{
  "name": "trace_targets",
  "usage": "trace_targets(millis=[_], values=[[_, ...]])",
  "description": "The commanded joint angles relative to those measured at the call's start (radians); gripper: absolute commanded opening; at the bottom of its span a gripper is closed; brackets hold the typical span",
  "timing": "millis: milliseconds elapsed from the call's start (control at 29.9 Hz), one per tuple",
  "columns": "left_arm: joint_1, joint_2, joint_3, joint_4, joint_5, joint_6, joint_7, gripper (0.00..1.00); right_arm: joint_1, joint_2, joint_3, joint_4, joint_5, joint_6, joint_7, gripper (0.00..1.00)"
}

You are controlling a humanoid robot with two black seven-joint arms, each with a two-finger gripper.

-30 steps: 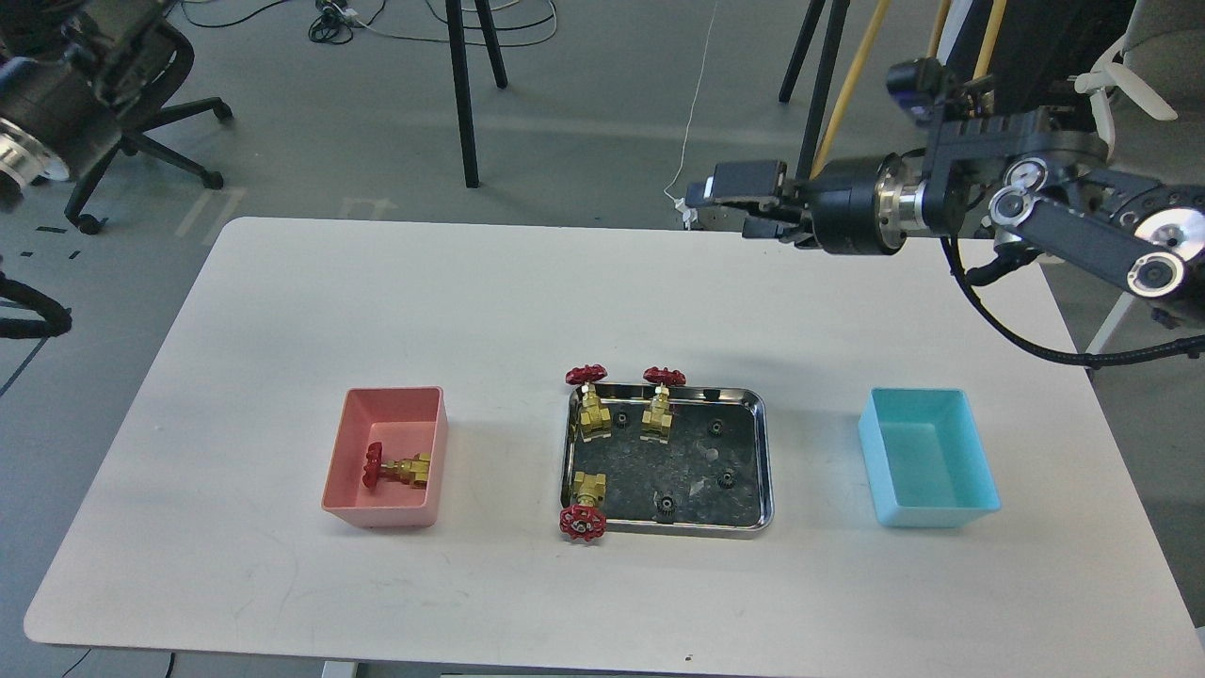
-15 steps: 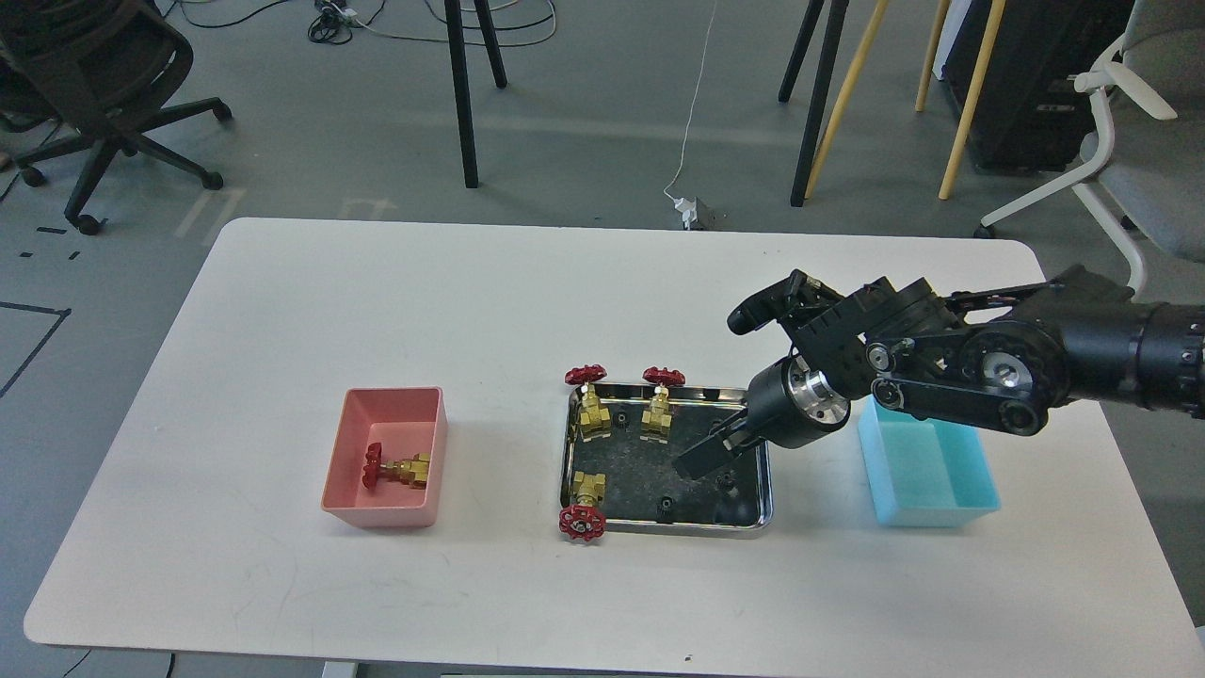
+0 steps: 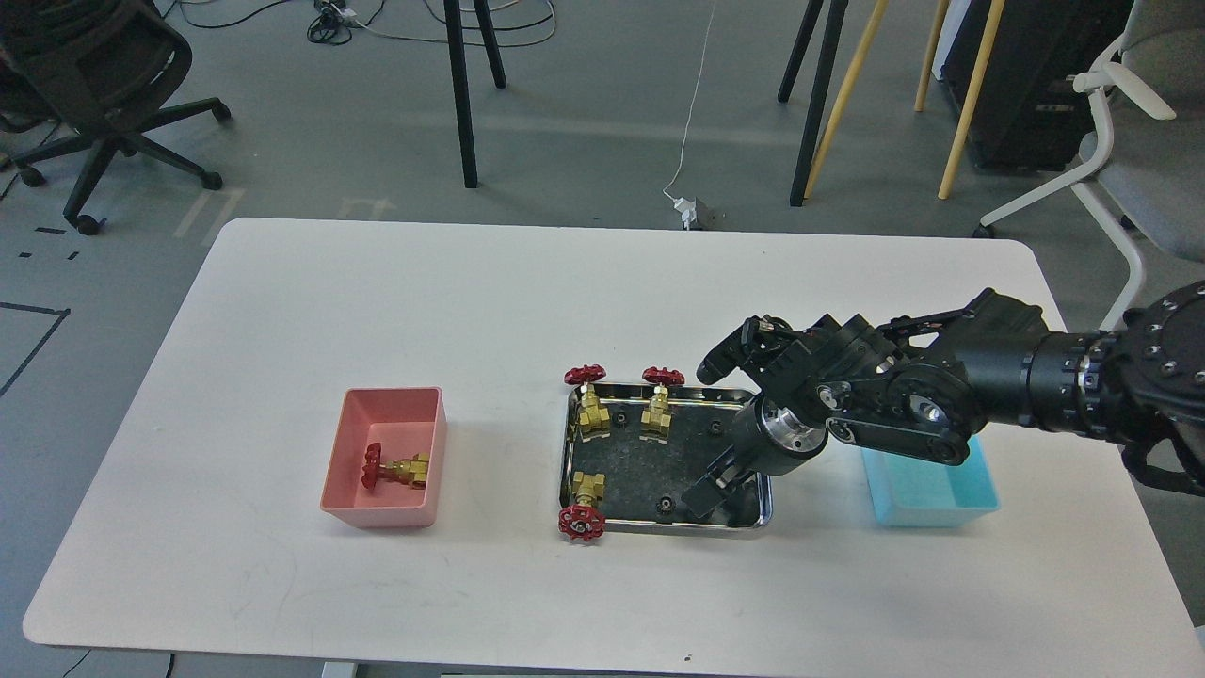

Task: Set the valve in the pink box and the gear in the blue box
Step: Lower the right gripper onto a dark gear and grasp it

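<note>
No readable writing or brand marks on anything here, so nothing to report on labels.

Nearest the front edge of the white table (image 3: 377,603) sits the steel tray (image 3: 764,490), about mid-table. One valve (image 3: 584,508) lies at its front-left corner with the red handwheel hanging over the rim. A small black gear (image 3: 666,506) lies on the tray floor near the front rim. The right gripper (image 3: 708,492) is down inside the tray's front-right corner, pointing down and to the left; it's dark and I can't tell whether the fingers are spread or pressed together. The right arm (image 3: 998,377) comes in low from the right edge, crossing over the blue box (image 3: 932,499), which it partly hides.

Over toward the left side is the pink box (image 3: 381,513) with a valve (image 3: 400,468) lying on its side inside, handwheel to the left.

At the tray's back-left, two more valves (image 3: 593,400) lie side by side, another gear (image 3: 620,418) between them.

Compared with half a second ago, the gripper has dropped lower and nearer the tray's front rim, and the arm now covers more of the blue box. The left arm isn't visible.
</note>
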Motion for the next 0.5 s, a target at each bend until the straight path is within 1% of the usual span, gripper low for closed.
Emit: trace_targets(millis=[0,100,200,368,468], values=[[-0.001,0.001,0.0,0.009,0.0,0.0,0.0,0.98,-0.001,0.019,-0.001,-0.019,-0.004,0.0,0.0,0.97],[-0.007,0.0,0.0,0.009,0.0,0.0,-0.002,0.98,-0.001,0.024,-0.012,-0.026,-0.016,0.0,0.003,0.95],[-0.008,0.0,0.0,0.009,0.0,0.0,-0.002,0.98,-0.003,0.027,-0.029,-0.034,-0.045,0.0,0.026,0.92],[-0.008,0.0,0.0,0.01,0.0,0.001,-0.003,0.98,-0.004,0.043,-0.029,-0.056,-0.059,0.0,0.028,0.87],[-0.008,0.0,0.0,0.01,0.0,0.02,-0.003,0.98,-0.007,0.047,-0.029,-0.062,-0.088,0.0,0.028,0.85]])
